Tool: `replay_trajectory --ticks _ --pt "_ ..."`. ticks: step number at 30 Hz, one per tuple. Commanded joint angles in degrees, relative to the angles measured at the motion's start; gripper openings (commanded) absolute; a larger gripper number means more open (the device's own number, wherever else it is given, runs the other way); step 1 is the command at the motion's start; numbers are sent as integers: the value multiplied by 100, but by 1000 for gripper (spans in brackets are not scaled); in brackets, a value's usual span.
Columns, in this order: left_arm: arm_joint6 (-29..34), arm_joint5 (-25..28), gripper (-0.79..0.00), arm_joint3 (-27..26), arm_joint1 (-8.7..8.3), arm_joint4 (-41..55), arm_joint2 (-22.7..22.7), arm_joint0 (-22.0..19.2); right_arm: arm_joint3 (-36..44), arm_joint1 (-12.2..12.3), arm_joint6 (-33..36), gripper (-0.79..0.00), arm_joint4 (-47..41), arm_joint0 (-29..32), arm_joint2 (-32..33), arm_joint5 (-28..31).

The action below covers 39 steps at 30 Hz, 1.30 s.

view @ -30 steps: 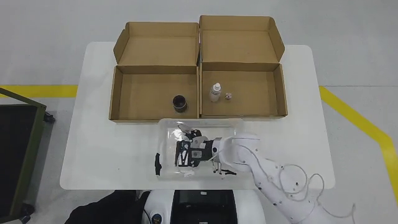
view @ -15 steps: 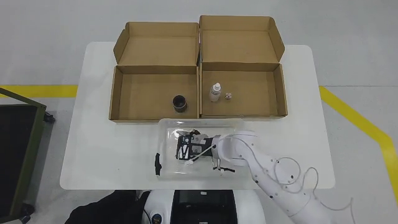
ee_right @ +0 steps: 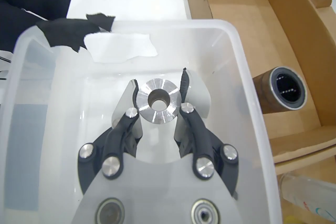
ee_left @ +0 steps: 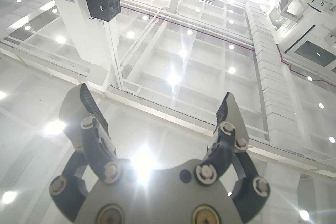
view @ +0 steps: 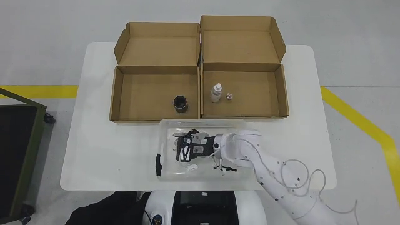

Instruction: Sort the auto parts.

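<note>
1. White table (view: 112, 156) on a grey floor carries two open cardboard boxes side by side at its far edge and a clear bin (view: 164, 125) at the near edge.
2. In the right wrist view the right gripper (ee_right: 159, 80) sits inside the bin, its fingers (ee_right: 135, 93) pinching a silver metal ring (ee_right: 169, 93) from both sides. Whether the ring is off the bin floor I cannot tell.
3. From above, the same gripper (view: 186, 150) is over the left half of the bin.
4. The left gripper (ee_left: 155, 91) has its jaws spread and holds nothing.
5. The left box (view: 122, 94) holds a dark sleeve (view: 180, 103) lying near its right wall. The right box (view: 281, 94) holds a small bottle (view: 216, 92) and a tiny piece (view: 229, 96) beside it.
6. Step in hand, as I judge it: the pick of one part is made and its carry to a box is due.
7. The next move calls for a straight lift clear of the bin rim, then a carry to the far side. The ring looks akin to the dark sleeve, so the left box seems the likelier home, with a release low enough that the part does not roll.
</note>
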<state>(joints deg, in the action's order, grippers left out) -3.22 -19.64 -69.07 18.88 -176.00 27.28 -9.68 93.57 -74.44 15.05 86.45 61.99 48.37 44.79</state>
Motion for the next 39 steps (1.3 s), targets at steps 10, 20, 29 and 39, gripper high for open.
replay_trajectory --ticks 10,20,29,39 --pt "0 0 0 0 0 0 0 0 635 98 -823 -785 -350 287 345 43" --pt "0 0 0 0 0 0 0 0 536 26 -2330 -785 -599 171 439 -782" --pt "0 0 0 0 0 0 0 0 369 -67 -3231 -785 -1204 -7 494 -1096" --pt "0 0 0 0 0 0 0 0 383 -132 -4130 -785 -1510 -127 595 -1166"
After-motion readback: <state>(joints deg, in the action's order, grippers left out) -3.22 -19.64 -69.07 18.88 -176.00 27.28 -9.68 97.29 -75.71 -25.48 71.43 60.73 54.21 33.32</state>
